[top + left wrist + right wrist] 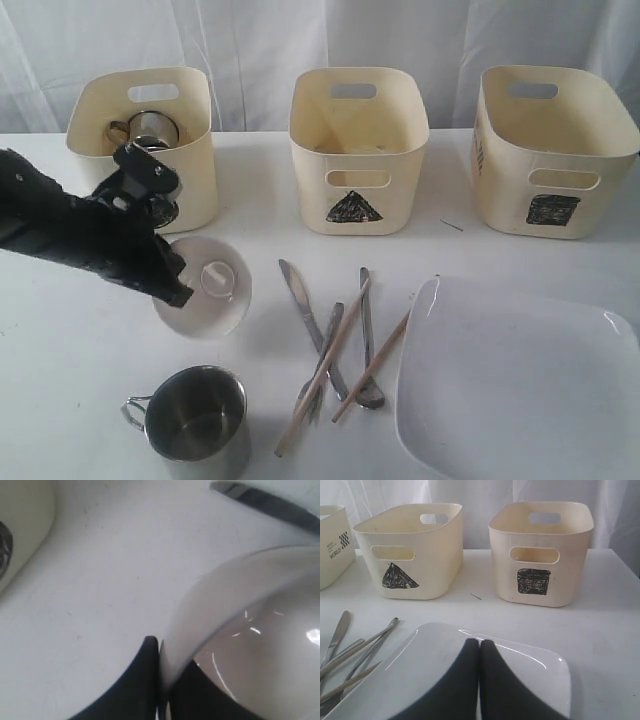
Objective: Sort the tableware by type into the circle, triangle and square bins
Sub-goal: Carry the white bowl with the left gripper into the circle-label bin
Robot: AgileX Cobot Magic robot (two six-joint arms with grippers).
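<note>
Tableware, listed near to far.

- Mug [195, 420]: steel, upright at the front of the table [80, 380]. Its base is cut off by the frame.
- Plate [520, 400]: white and square, front right. It is cut off at the bottom and right edges.
- Right gripper [479, 642]: out of the exterior view. Its wrist view shows the fingers pressed together over the plate, holding nothing.
- Cutlery [300, 300]: knife, fork and spoon in a loose heap between mug and plate.
- Chopsticks [335, 350]: two, lying slantwise among the cutlery.
- Bowl [220, 300]: small and white, beyond the mug, left of the cutlery.
- Left gripper [161, 655]: clamped on the bowl's rim, one finger outside and one inside. In the exterior view the arm covers the bowl's left edge.
- Left bin [190, 150]: back left, with a second mug [150, 128] inside. Its front mark is largely hidden behind the arm.
- Triangle bin [358, 150]: back centre. Its contents are hard to make out.
- Square bin [550, 150]: back right. Its inside is not visible.
</note>
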